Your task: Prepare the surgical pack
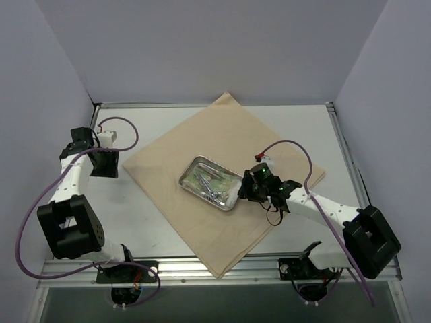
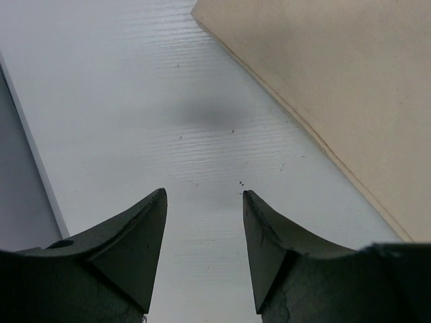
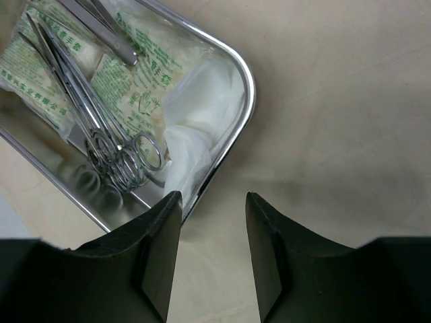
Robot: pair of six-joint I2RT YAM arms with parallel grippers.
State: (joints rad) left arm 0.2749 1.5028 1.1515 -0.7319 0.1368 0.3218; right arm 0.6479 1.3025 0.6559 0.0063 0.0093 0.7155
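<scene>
A large beige cloth (image 1: 222,222) lies flat like a diamond on the table. A shiny steel tray (image 1: 234,195) sits at its middle. The tray (image 3: 246,74) holds scissor-handled forceps (image 3: 81,114), tweezers (image 3: 101,30) and pale green packets (image 3: 145,81). My right gripper (image 1: 247,189) is open and empty, low over the cloth just right of the tray's near right edge; in the right wrist view (image 3: 213,196) its left fingertip overlaps the tray rim. My left gripper (image 1: 104,163) is open and empty over bare table left of the cloth (image 2: 350,81).
White walls close in the table on the left, back and right. A metal rail (image 1: 202,268) runs along the near edge by the arm bases. A purple cable (image 1: 296,145) loops above the right arm.
</scene>
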